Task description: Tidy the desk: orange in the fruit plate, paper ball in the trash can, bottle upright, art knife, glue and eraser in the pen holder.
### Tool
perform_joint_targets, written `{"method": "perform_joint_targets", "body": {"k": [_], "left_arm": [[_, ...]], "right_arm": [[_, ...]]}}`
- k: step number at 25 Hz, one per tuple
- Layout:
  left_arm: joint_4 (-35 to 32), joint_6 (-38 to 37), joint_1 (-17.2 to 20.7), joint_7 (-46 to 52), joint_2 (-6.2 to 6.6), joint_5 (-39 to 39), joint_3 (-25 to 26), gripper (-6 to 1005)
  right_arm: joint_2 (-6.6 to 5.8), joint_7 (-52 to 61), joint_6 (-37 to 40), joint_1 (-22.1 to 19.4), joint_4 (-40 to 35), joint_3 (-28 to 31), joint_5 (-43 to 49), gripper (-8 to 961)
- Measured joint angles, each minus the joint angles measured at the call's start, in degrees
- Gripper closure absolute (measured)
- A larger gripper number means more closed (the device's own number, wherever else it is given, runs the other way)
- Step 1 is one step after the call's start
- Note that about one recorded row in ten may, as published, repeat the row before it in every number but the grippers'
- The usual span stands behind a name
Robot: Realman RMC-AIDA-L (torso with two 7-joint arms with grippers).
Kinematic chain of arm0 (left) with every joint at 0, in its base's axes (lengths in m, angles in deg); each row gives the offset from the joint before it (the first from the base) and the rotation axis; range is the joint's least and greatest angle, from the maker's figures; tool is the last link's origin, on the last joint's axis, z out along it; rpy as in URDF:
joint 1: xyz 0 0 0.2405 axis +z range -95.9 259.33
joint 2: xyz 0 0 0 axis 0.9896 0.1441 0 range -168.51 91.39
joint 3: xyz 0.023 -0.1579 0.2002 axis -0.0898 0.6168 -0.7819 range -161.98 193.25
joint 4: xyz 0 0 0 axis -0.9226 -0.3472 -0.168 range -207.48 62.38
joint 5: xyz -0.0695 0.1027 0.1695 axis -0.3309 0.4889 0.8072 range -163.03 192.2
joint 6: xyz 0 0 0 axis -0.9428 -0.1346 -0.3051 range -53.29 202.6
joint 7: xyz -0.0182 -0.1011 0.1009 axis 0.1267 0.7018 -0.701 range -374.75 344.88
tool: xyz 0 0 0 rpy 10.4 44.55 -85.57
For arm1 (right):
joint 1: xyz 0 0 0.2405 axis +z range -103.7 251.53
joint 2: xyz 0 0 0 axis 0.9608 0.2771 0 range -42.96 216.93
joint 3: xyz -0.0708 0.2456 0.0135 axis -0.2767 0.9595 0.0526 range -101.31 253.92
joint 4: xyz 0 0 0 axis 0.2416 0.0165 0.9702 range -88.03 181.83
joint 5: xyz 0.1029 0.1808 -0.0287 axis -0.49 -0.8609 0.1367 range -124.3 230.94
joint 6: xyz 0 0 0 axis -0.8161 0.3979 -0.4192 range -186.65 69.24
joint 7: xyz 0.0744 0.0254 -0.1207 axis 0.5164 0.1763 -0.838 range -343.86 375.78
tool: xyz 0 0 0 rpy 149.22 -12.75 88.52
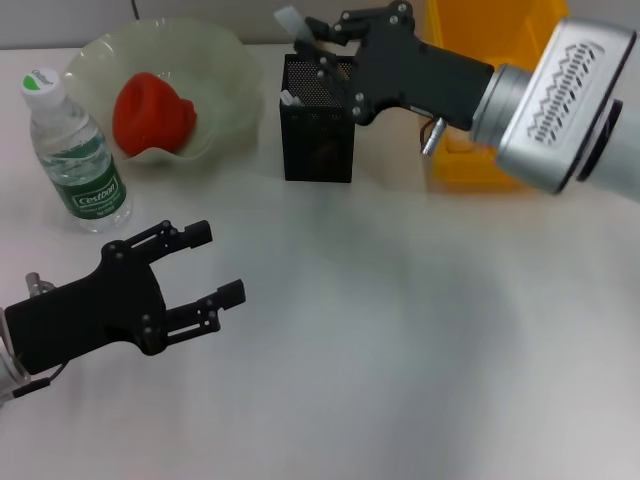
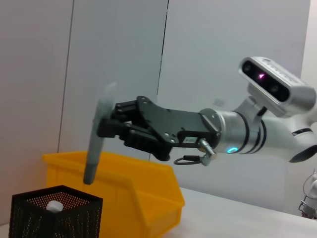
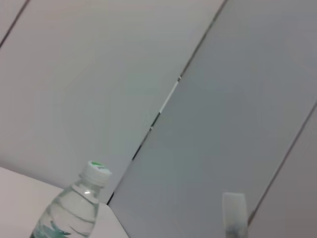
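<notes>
My right gripper (image 1: pixel 318 42) hangs just above the black mesh pen holder (image 1: pixel 318 130), shut on the grey art knife (image 1: pixel 290 20). In the left wrist view the art knife (image 2: pixel 96 144) points steeply down over the pen holder (image 2: pixel 54 218). A small white thing (image 2: pixel 53 206) lies inside the holder; I cannot tell whether it is the glue or the eraser. The orange, reddish here, sits in the pale fruit plate (image 1: pixel 225 60). The bottle (image 1: pixel 80 160) stands upright at the far left. My left gripper (image 1: pixel 216 262) hovers open and empty over the near left table. The paper ball is out of view.
The yellow trash can (image 1: pixel 480 30) stands right behind and beside the pen holder, close under my right arm. The white tabletop stretches from the middle to the near right.
</notes>
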Motion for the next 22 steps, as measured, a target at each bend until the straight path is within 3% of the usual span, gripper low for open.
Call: {"method": "perform_joint_targets", "body": {"k": [22], "left_arm": [[0.0,-0.1,0.0,-0.1,-0.14,-0.3,0.0,199]], "right_arm": [[-0.01,5.3,-2.9,1.3,0.2,-0.1,0.0,815]]}}
